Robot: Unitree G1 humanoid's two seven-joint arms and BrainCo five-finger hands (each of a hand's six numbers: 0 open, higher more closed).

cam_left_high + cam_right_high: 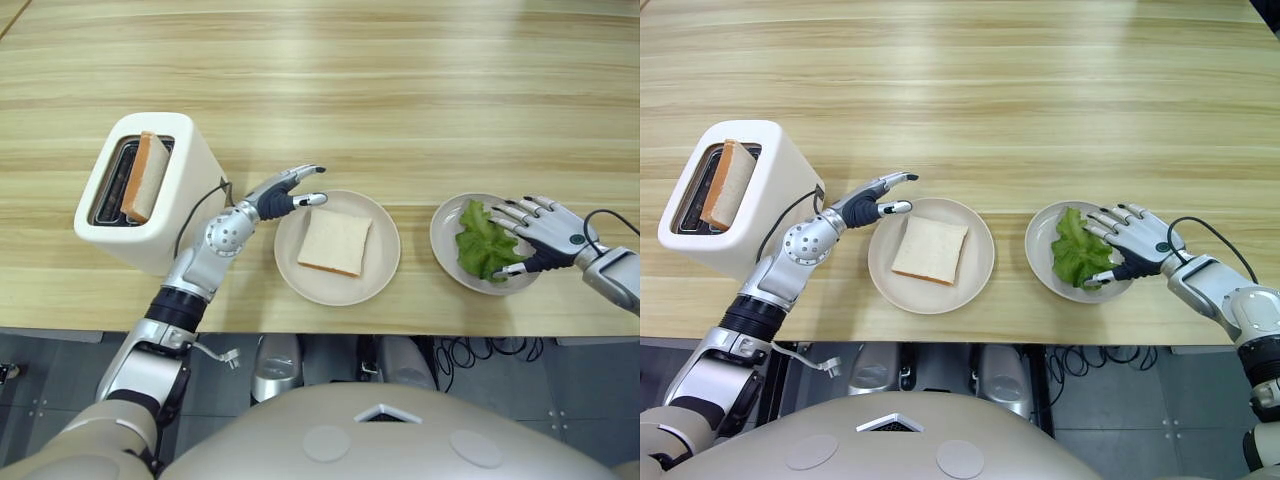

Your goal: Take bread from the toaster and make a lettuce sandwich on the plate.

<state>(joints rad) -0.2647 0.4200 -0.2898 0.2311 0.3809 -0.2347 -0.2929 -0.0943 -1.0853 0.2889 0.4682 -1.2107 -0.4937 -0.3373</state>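
A cream toaster stands at the left with one bread slice sticking up from a slot. On the beige middle plate lies a flat bread slice. My left hand hovers at this plate's left rim, fingers extended and holding nothing. On the right, a smaller plate carries a green lettuce leaf. Over the leaf's right side is my right hand, its fingers spread on the lettuce and its thumb below the leaf's edge.
My arm's black cord runs beside my left forearm. The wooden table stretches wide behind the plates. Its front edge lies just below both plates.
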